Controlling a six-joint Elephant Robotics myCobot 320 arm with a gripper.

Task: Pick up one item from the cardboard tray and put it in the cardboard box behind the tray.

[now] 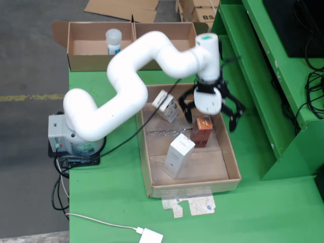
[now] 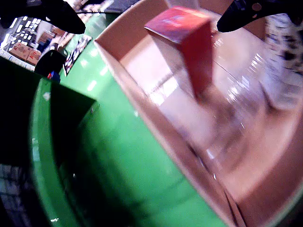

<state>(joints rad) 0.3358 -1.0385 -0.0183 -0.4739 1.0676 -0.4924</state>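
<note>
- From the fixed overhead view we see a white arm (image 1: pixel 126 86) reaching across a green table (image 1: pixel 111 202) to a shallow cardboard tray (image 1: pixel 152 179).
- The gripper (image 1: pixel 212 112) hangs over the tray's far right corner, its black jaws spread wide and holding nothing.
- A red-brown box (image 1: pixel 202 131) stands in the tray just below the jaws; the arm's white wrist ends just above its top edge.
- A white box (image 1: pixel 179 155) leans near the tray's middle, and a patterned box (image 1: pixel 166 105) lies toward the far left corner.
- Behind the tray sits an open cardboard box (image 1: pixel 81 61) with a white bottle (image 1: pixel 113 41) inside; the arm covers its middle.
- The gripper-mounted view is blurred: we make out the red box (image 2: pixel 187 42) between two dark fingertips (image 2: pixel 246 14), and the tray wall (image 2: pixel 161 132).
</note>
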